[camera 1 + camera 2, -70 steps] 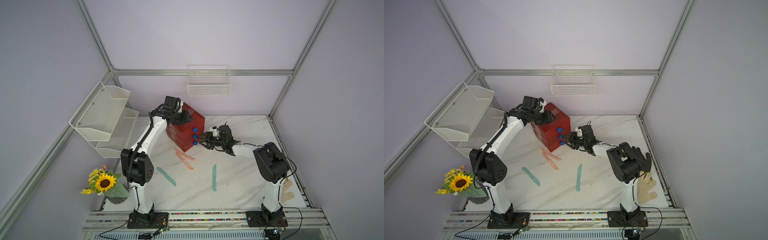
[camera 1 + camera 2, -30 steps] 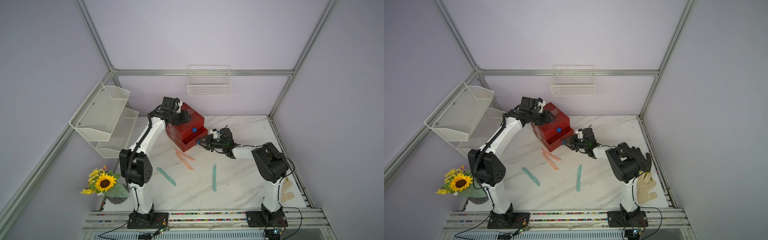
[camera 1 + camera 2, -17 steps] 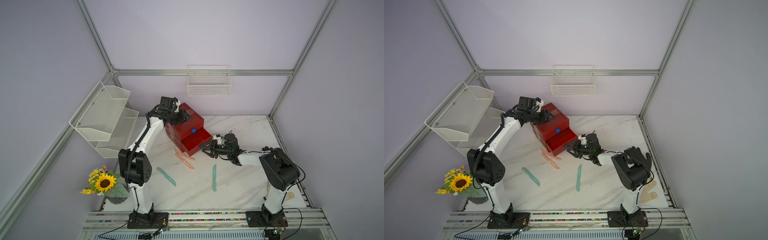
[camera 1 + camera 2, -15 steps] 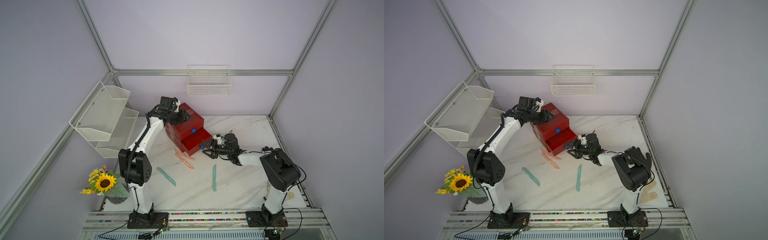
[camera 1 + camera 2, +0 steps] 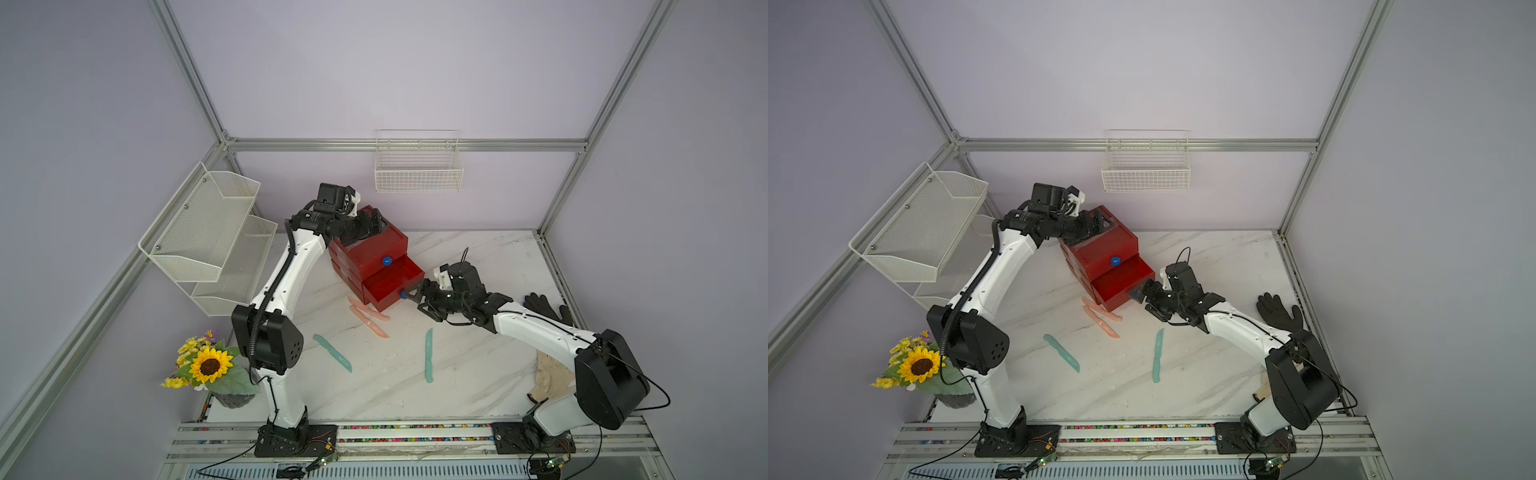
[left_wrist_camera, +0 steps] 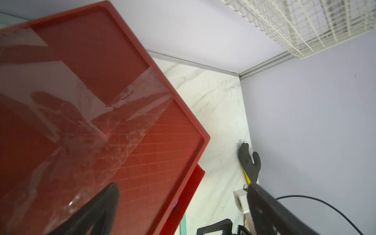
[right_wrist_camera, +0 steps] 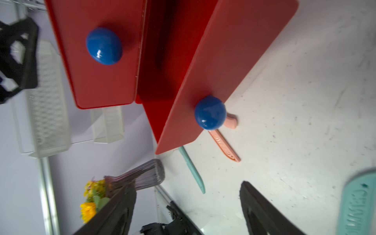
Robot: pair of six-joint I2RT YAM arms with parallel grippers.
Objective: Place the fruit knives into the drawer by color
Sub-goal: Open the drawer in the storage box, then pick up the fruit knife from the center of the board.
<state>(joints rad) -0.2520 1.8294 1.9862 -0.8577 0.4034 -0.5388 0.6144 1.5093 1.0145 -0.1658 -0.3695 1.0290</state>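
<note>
The red drawer chest [image 5: 370, 253] is seen with a lower drawer [image 5: 392, 278] pulled out. The right gripper [image 5: 417, 297] is poised just off its blue knob [image 5: 402, 295], jaws spread, nothing held. The left gripper [image 5: 376, 224] is held over the taped lid, wide open and empty. Two pink knives [image 5: 368, 312] are lying on the counter [image 5: 478, 374] just beside the open drawer's front, long axes slanting away from it, nearer the right gripper. Two teal knives [image 5: 428, 355] are left farther out.

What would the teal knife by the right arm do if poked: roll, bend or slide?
Probably slide, not roll: the knife lies flat on the smooth table. It looks like moulded plastic with raised letters, so likely stiff and light. Lying so low, it may be hard to pinch.
</note>
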